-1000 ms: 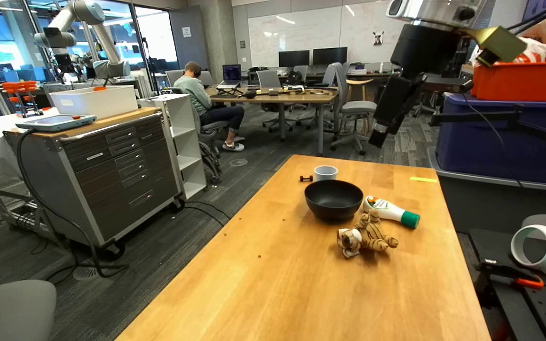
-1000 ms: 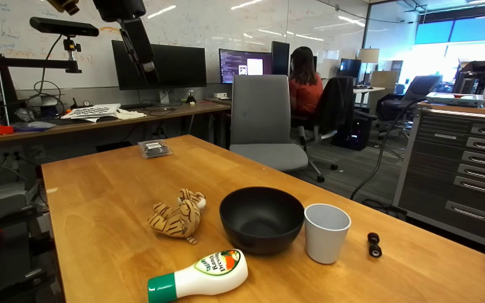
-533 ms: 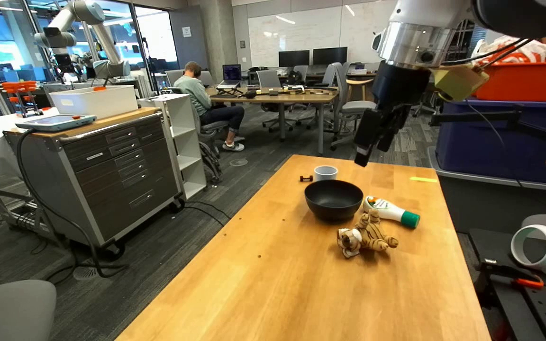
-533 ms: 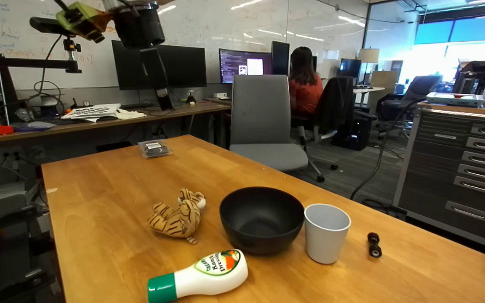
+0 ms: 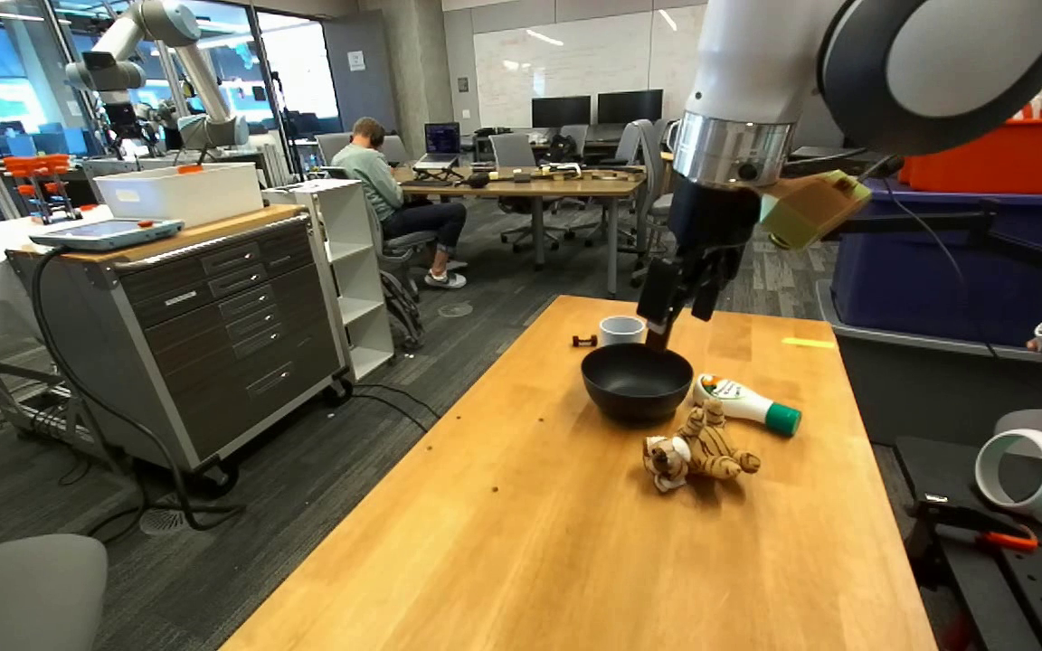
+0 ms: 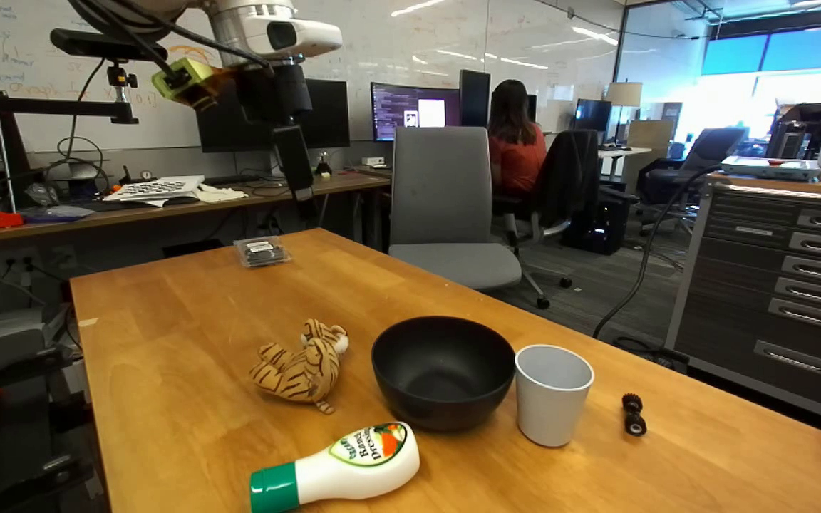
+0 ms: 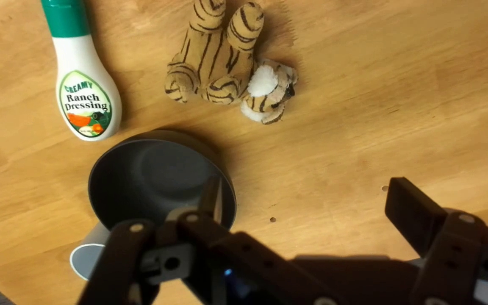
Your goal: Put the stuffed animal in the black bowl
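One stuffed tiger (image 7: 218, 63) and one black bowl (image 7: 155, 167) share a wooden table (image 5: 521, 561) with one bottle (image 6: 357, 463) of ranch dressing, one gray cup (image 6: 553, 406), one small dark dumbbell-shaped piece (image 6: 633, 415) and one clear plastic package (image 6: 261, 251), as I hang my single claw (image 7: 305, 192) above the wood. Its two fingers (image 7: 409, 207) stand wide apart with nothing held between them; in the wrist view, one overlaps the bowl's edge.

The tiger lies on the tabletop, outside the bowl, near it but not touching. In the wrist view its nose points right, and its long axis slants from two striped legs at the top down to the head at lower right. In an exterior view the head (image 5: 664, 461) sits at left, the body stretching right. The bottle lies on its side nearby. The cup stands upright just beside the bowl; whether they touch, I cannot tell. One person in a green top (image 5: 372, 176) and one in a red top (image 6: 517, 160) appear in the background.
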Robot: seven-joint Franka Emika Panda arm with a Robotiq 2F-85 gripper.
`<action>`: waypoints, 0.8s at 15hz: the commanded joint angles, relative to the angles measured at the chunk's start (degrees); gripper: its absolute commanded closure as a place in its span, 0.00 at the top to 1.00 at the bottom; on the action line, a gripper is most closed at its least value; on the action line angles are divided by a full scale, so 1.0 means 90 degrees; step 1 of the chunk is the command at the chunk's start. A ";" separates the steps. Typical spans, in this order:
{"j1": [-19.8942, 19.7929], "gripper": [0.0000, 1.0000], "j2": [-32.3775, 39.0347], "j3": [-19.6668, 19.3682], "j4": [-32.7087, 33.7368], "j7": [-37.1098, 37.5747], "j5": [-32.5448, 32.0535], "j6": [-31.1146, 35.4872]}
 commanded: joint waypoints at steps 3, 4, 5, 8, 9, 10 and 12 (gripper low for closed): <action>0.0081 1.00 0.0841 -0.0221 0.0495 0.0478 -0.0553 0.0149; 0.0109 1.00 0.0954 -0.0277 0.0544 0.0516 -0.0609 0.0121; 0.0137 1.00 0.1061 -0.0334 0.0580 0.0577 -0.0665 0.0080; 0.0241 1.00 0.1296 -0.0506 0.0652 0.0696 -0.0790 -0.0018; 0.0279 1.00 0.1358 -0.0561 0.0667 0.0721 -0.0811 -0.0038; 0.0317 1.00 0.1418 -0.0620 0.0672 0.0768 -0.0864 -0.0024; 0.0396 1.00 0.1524 -0.0718 0.0707 0.0832 -0.0927 -0.0075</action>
